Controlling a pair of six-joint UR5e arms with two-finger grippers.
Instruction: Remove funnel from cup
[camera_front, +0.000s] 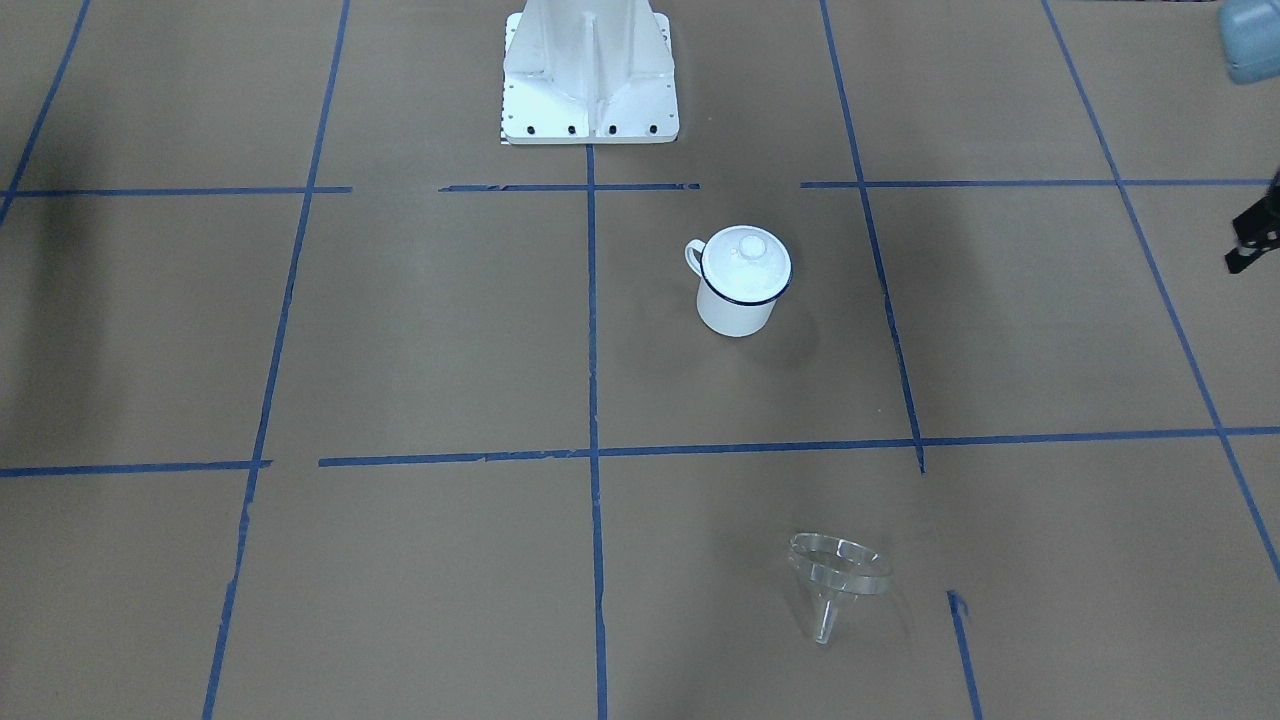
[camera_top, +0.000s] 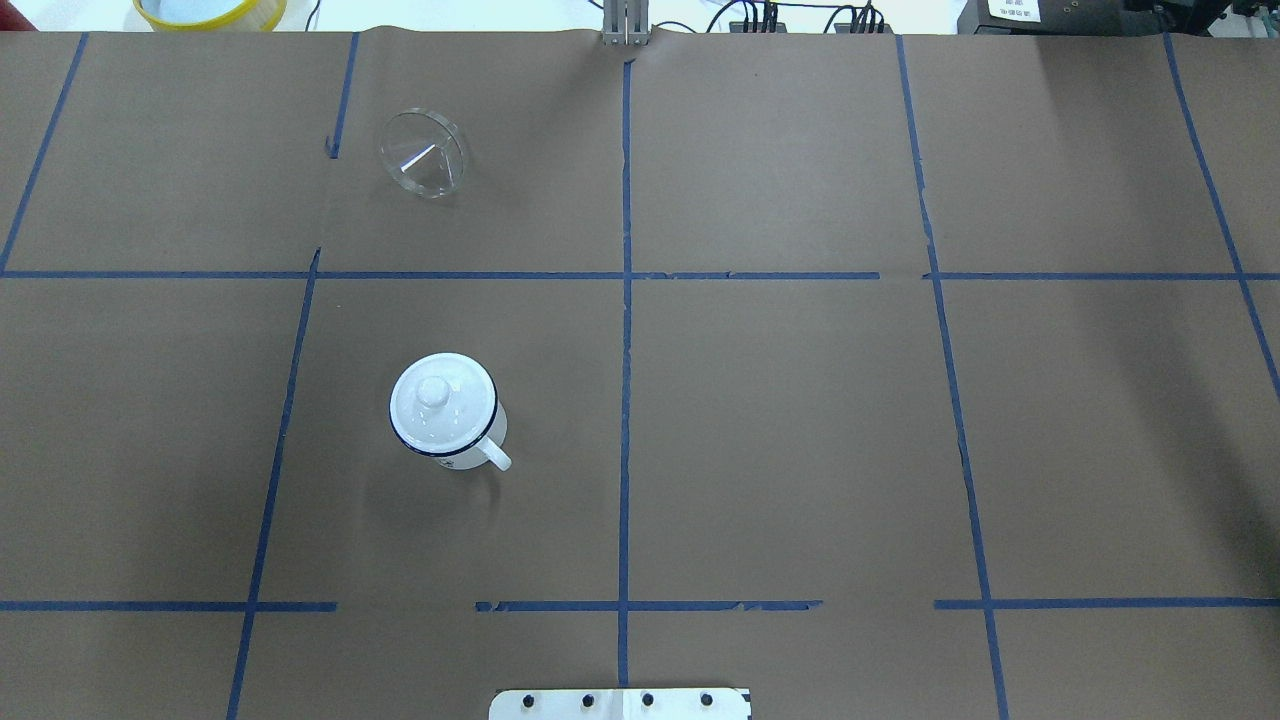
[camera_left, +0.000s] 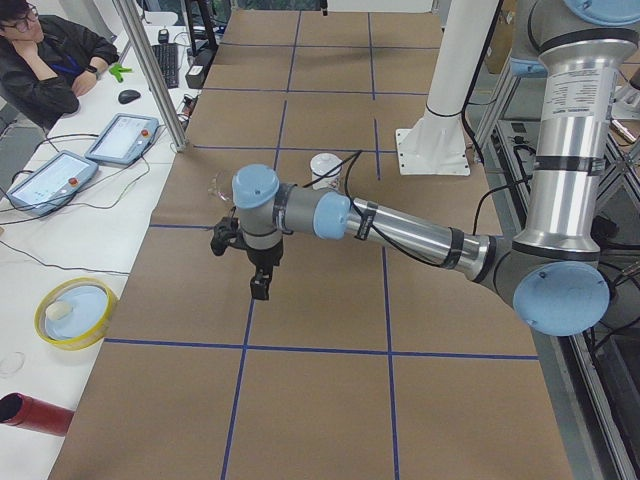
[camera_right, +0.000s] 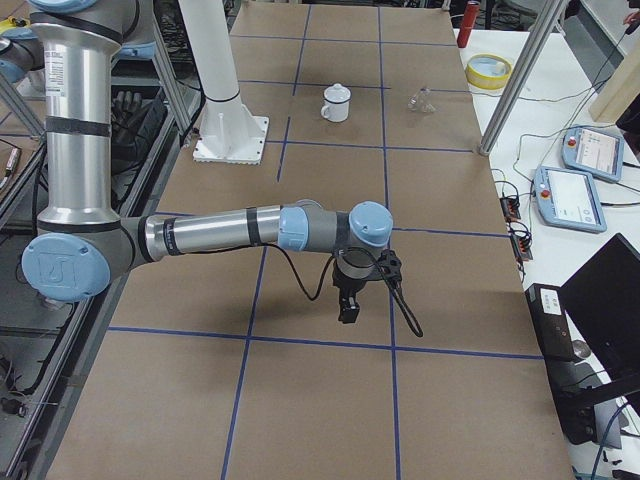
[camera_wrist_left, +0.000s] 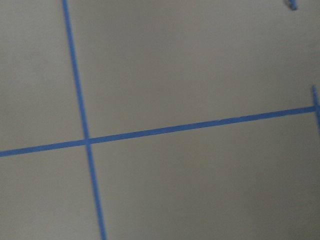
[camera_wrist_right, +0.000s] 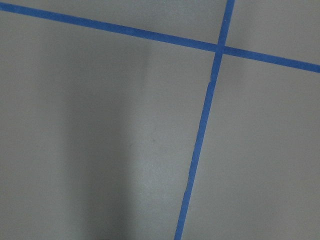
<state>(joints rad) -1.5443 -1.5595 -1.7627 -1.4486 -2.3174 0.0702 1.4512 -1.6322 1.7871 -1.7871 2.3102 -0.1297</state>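
The clear funnel (camera_front: 838, 575) lies tipped on its side on the brown table, far from the robot; it also shows in the overhead view (camera_top: 425, 152). The white cup (camera_front: 738, 305) with a dark blue rim stands upright well apart from it, a white knobbed lid (camera_top: 441, 403) on top. My left gripper (camera_left: 260, 288) hangs over the table's left end, far from both; only its edge shows in the front view (camera_front: 1250, 240), and I cannot tell whether it is open. My right gripper (camera_right: 348, 305) hangs over the right end; I cannot tell its state.
The white robot base (camera_front: 590, 80) stands at the table's near edge. A yellow bowl (camera_left: 73, 312), a red cylinder (camera_left: 35, 415) and teach pendants (camera_left: 122, 138) lie on the side bench beside a seated operator (camera_left: 40, 55). Blue tape lines grid the table.
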